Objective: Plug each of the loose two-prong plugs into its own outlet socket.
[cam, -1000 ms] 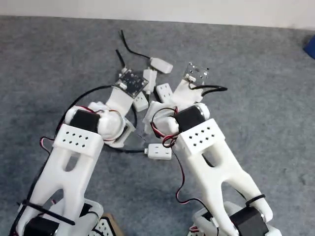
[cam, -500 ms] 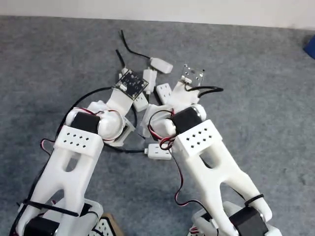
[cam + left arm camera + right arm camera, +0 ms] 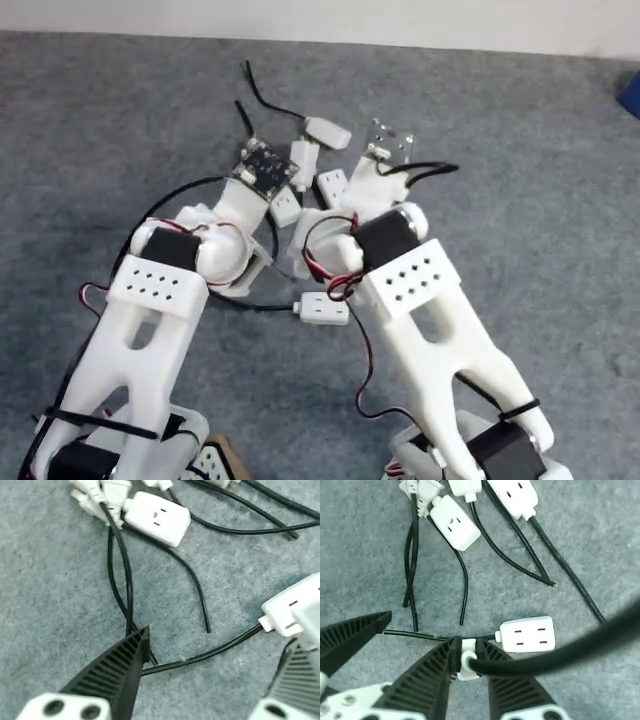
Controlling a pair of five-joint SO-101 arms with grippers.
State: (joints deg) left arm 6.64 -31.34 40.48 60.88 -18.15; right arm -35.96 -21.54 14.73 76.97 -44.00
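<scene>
right pincer (image 3: pixel 467 647): ribbed black fingers pressed onto a small white plug (image 3: pixel 464 662). A thick black cord (image 3: pixel 560 647) arcs off it, blurred. Near it lies a rectangular four-slot socket (image 3: pixel 525 635), glossy white plastic, with a thin lead out one end.

left pincer (image 3: pixel 220 640): spread wide, with a thin black cable (image 3: pixel 200 655) between the fingers, lying on the tabletop (image 3: pixel 60 580), grey short-nap felt. A rounded single socket (image 3: pixel 156 518) lies farther off. Another white block (image 3: pixel 292 607) runs out of view.

High view: other plugs and sockets bunch in a cluster (image 3: pixel 305 160) by both wrists, partly hidden by them, prongs too small to make out.

There's a third ribbed finger (image 3: pixel 350 635), cut off. Can't tell whose.
</scene>
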